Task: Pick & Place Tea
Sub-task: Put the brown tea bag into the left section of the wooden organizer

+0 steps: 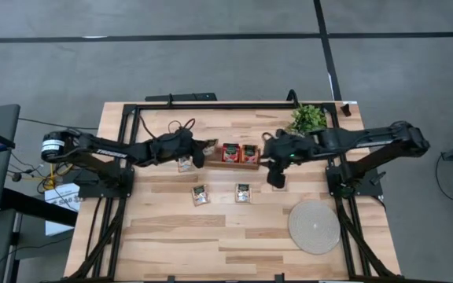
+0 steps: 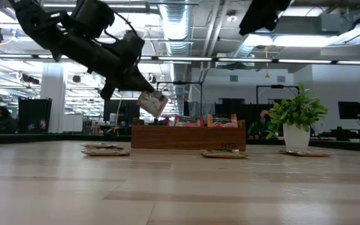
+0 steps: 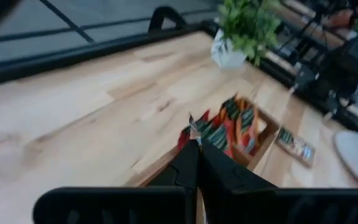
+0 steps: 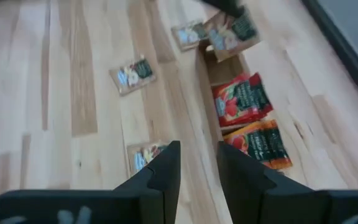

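Note:
My left gripper is shut on a pale beige sachet in the air over the left end of the wooden box. The box holds red sachets standing on edge. Four beige sachets lie flat on the table: one by the box's left end, two nearer the front and one to the right. My right gripper is open and empty; it hovers high over the box's right end. My left gripper pinches the beige sachet by its top edge between its two shut fingers. The fingers slant down from the table's left. The sachet hangs tilted below them, lifted clear of box and table.
A potted green plant stands behind the box's right end. A round woven mat lies at the front right. The black frame rail runs along the far edge. Bare wood spreads across the front of the table.

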